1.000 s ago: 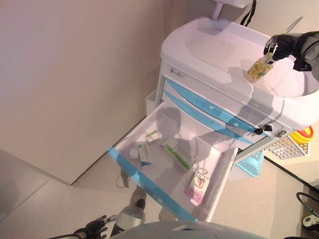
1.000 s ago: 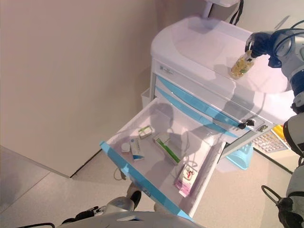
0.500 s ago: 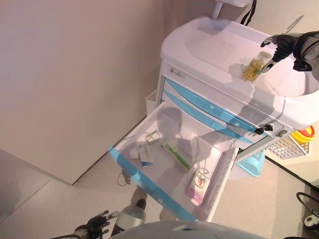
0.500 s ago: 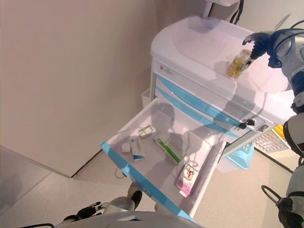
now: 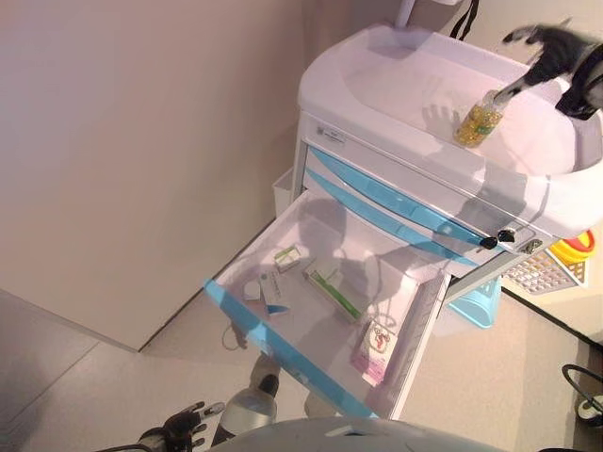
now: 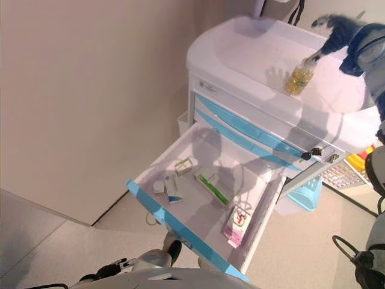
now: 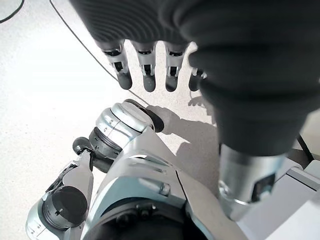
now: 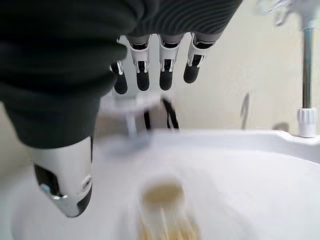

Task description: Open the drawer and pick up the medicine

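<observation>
A small clear medicine bottle (image 5: 478,120) full of yellow capsules stands upright on the white top of the cart (image 5: 396,80). It also shows, blurred, in the right wrist view (image 8: 164,210). My right hand (image 5: 556,52) is open just above and right of the bottle, apart from it. The cart's blue-fronted drawer (image 5: 283,353) is pulled out, with several medicine boxes (image 5: 332,290) and a pink packet (image 5: 374,350) in it. My left hand (image 5: 179,428) hangs low by the floor, open and empty.
A beige wall (image 5: 141,141) stands left of the cart. A light blue bin (image 5: 476,306) and a yellow and red thing (image 5: 572,259) sit at the cart's right side. A metal pole (image 8: 306,65) rises from the cart's top.
My right hand has let go of the bottle, which now stands on the cart top, and has lifted up and away from it. The view has shifted slightly.
</observation>
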### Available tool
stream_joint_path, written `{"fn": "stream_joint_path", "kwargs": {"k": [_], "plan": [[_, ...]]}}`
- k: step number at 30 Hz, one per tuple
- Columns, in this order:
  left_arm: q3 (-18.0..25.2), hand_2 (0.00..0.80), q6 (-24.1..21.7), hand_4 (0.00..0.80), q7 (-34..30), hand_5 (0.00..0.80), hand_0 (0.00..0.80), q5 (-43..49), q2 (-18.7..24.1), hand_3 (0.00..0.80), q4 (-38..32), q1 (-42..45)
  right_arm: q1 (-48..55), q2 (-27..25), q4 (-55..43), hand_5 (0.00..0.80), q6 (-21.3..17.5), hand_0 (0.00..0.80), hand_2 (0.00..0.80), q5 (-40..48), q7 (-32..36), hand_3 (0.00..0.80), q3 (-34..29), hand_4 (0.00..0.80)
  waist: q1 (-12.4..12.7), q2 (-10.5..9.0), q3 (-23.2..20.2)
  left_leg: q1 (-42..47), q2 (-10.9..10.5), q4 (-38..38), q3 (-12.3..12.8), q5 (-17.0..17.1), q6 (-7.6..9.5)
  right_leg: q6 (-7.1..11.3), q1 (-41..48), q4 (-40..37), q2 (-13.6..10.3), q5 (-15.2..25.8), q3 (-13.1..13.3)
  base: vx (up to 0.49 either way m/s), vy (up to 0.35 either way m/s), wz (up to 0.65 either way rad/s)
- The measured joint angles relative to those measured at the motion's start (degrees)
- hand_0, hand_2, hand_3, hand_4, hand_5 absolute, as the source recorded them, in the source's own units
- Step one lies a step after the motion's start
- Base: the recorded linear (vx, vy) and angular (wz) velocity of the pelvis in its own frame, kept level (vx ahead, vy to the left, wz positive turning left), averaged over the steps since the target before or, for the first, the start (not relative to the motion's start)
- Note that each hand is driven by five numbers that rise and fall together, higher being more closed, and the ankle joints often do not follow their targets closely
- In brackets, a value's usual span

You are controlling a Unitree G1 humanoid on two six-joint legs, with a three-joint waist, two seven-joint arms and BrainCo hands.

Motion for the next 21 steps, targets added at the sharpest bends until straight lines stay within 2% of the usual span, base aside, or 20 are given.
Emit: {"fn": "stream_joint_path", "kwargs": {"k": [4,5,9,13,16,19,21], "plan": [[0.0,0.000,0.0,0.000,-0.8,0.000,0.000,0.0,0.1,0.000,0.0,0.1,3.3,-1.5,-3.9,0.000,2.7,0.000,0.000,12.8,-7.1,0.000,-12.1,0.000,-1.3,0.16,0.1,0.2,0.1,0.0,1.6,0.0,0.03,-0.01,-0.1,0.1,0.0,0.0,1.9,-0.047,-0.004,-0.06],[0.1,0.000,0.0,0.000,-1.1,0.000,0.000,0.0,0.2,0.000,0.0,0.1,6.7,-1.7,-5.9,0.000,3.0,0.000,0.000,16.5,-9.0,0.000,-17.3,0.000,-1.6,0.15,0.1,0.3,0.2,0.0,2.1,0.0,0.06,-0.01,-0.2,0.3,0.0,0.0,2.7,-0.051,-0.011,-0.14],[0.1,0.000,-0.1,0.000,-1.4,0.000,0.000,0.1,0.2,0.000,-1.5,1.2,27.3,-1.3,-14.5,0.000,4.8,0.000,0.000,25.6,-10.7,0.000,-35.1,0.000,-4.1,0.28,0.2,0.9,0.8,0.0,5.7,-0.2,0.49,-0.02,-1.4,2.0,0.0,0.0,5.9,-0.064,-0.026,-0.32],[0.5,0.000,-0.3,0.000,-1.6,0.000,0.000,0.1,0.1,0.000,-2.0,1.8,48.4,0.4,-14.9,0.000,4.8,0.000,0.000,30.4,-10.0,0.000,-48.1,0.000,-7.9,0.99,0.8,1.1,1.3,0.0,8.7,-0.3,0.93,0.00,-3.4,3.8,0.1,0.0,9.2,-0.080,-0.056,-0.43],[1.0,0.000,-1.0,0.000,-1.7,0.000,0.000,0.1,0.1,0.000,-1.5,3.3,59.2,4.4,-15.7,0.000,3.3,0.000,0.000,32.2,-10.0,0.000,-57.3,0.000,-11.5,1.71,0.8,1.3,1.7,-0.1,11.1,-0.6,1.14,0.15,-4.6,4.0,0.2,0.3,11.7,-0.091,-0.068,-0.50],[1.3,0.000,-1.3,0.000,-1.7,0.000,0.000,0.2,0.3,0.000,-1.5,2.5,69.4,9.8,-16.3,0.000,2.0,0.000,0.000,32.2,-9.9,0.000,-60.6,0.000,-14.0,1.79,0.9,1.4,2.4,-0.1,13.6,-0.9,0.96,0.02,-5.8,4.0,0.7,0.8,13.9,-0.084,-0.066,-0.48],[1.2,0.000,-1.5,0.000,-1.7,0.000,0.000,0.3,0.3,0.000,-1.6,1.6,73.4,14.8,-16.3,0.000,1.9,0.000,0.000,31.9,-9.5,0.000,-60.8,0.000,-15.4,1.67,1.2,1.6,2.7,-0.1,14.2,-1.1,0.74,0.00,-5.9,3.9,0.9,1.1,14.4,-0.082,-0.066,-0.37]]}}
